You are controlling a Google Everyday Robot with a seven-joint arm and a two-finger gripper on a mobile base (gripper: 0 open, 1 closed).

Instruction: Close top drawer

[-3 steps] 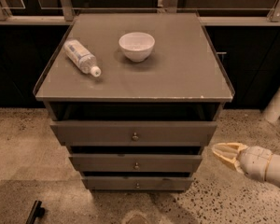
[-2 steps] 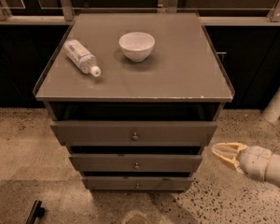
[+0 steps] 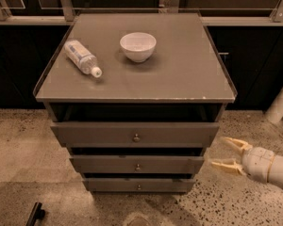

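The top drawer (image 3: 134,134) of the grey-brown cabinet is pulled out, with a dark gap above its front and a small round knob (image 3: 136,138) at centre. Two narrower drawers (image 3: 137,164) sit below it, also slightly out. My gripper (image 3: 225,154) is at the lower right, beside the cabinet's right side at the height of the second drawer. Its two pale fingers (image 3: 236,144) are spread open and hold nothing. It is apart from the top drawer.
On the cabinet top (image 3: 188,74) lie a plastic bottle (image 3: 83,57) on its side and a white bowl (image 3: 137,46). Dark cabinets and a rail run behind. A white post (image 3: 282,102) stands at the right. Speckled floor surrounds the cabinet.
The gripper's fingers have spread apart; they were close together earlier. The drawer has not moved.
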